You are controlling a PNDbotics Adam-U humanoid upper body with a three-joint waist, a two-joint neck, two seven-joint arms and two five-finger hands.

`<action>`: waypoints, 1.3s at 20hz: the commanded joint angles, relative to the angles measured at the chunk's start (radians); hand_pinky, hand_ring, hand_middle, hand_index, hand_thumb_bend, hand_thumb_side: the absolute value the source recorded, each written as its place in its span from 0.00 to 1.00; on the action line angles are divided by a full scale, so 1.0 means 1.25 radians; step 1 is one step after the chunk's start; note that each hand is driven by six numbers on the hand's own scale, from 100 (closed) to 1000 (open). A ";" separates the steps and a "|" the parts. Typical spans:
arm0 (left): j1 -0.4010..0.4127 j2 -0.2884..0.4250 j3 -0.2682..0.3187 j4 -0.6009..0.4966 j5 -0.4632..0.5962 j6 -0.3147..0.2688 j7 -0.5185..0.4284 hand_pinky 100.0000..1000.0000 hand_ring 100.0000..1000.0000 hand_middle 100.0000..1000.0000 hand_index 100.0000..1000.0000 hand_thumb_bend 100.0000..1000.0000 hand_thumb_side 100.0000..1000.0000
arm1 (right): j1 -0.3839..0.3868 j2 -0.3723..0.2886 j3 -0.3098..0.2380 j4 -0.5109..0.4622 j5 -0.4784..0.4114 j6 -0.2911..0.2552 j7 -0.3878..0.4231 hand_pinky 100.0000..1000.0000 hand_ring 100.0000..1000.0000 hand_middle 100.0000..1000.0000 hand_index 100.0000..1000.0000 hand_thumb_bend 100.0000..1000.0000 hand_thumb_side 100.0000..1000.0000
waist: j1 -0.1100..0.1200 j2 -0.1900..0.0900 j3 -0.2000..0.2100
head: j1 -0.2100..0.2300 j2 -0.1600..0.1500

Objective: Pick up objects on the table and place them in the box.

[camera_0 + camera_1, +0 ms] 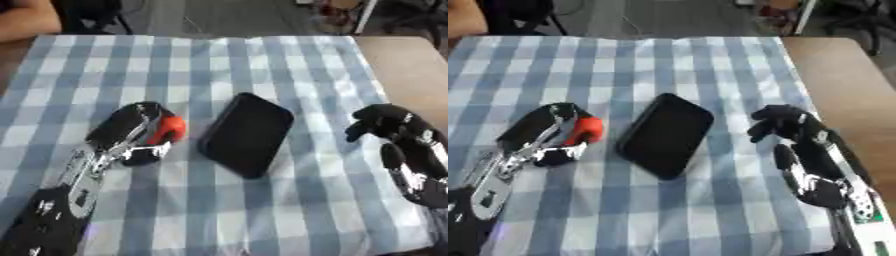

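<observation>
Left hand (136, 131) curled round orange object (171, 129) on checked cloth (262, 60), just left of shallow black box (247, 134). Box looks empty, nothing placed yet. Right hand (798, 135) idle at right, fingers apparently curled, holding nothing.

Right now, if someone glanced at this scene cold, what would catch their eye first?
Probably the orange-red object, bright against the blue checked tablecloth, with the left hand curled around it at centre-left. Next, the flat black box lying askew in the middle of the table. The right hand hovers at the right, fingers curled and holding nothing.
</observation>
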 commanded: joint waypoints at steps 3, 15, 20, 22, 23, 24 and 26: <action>-0.004 0.010 -0.002 -0.004 0.000 0.001 0.001 0.81 0.70 0.52 0.20 0.00 0.24 | -0.003 -0.007 -0.004 -0.009 0.002 -0.237 0.233 0.57 0.65 0.74 0.89 0.00 0.33 | 0.001 -0.007 0.000 | 0.002 -0.005; -0.003 0.011 -0.003 -0.020 0.022 0.002 0.013 0.78 0.53 0.36 0.19 0.00 0.26 | -0.003 -0.006 -0.004 -0.009 0.002 -0.238 0.233 0.57 0.65 0.74 0.89 0.00 0.33 | 0.001 -0.007 0.000 | 0.001 -0.005; -0.008 0.014 -0.004 -0.037 0.041 0.004 0.010 0.78 0.53 0.36 0.19 0.00 0.28 | -0.002 -0.007 -0.005 -0.009 0.002 -0.238 0.233 0.57 0.65 0.74 0.89 0.00 0.33 | 0.001 -0.008 0.001 | 0.001 -0.005; -0.011 0.019 -0.003 -0.051 0.051 0.008 0.006 0.77 0.52 0.36 0.18 0.00 0.29 | -0.002 -0.007 -0.005 -0.008 0.003 -0.238 0.233 0.57 0.65 0.74 0.89 0.00 0.33 | 0.001 -0.008 0.001 | 0.000 -0.005; -0.013 0.020 -0.002 -0.057 0.062 0.010 0.003 0.77 0.52 0.36 0.18 0.00 0.29 | -0.002 -0.007 -0.005 -0.008 0.003 -0.238 0.233 0.57 0.65 0.74 0.89 0.00 0.33 | 0.001 -0.009 0.001 | 0.000 -0.005; -0.014 0.022 -0.001 -0.065 0.075 0.013 0.001 0.77 0.52 0.36 0.18 0.00 0.30 | -0.002 -0.007 -0.005 -0.008 0.003 -0.238 0.233 0.57 0.65 0.74 0.89 0.00 0.33 | 0.001 -0.009 0.001 | 0.000 -0.004; -0.016 0.025 0.001 -0.080 0.099 0.019 -0.008 0.77 0.52 0.36 0.17 0.00 0.31 | -0.001 -0.007 -0.005 -0.008 0.003 -0.238 0.233 0.57 0.65 0.74 0.89 0.00 0.33 | 0.002 -0.009 0.001 | 0.000 -0.005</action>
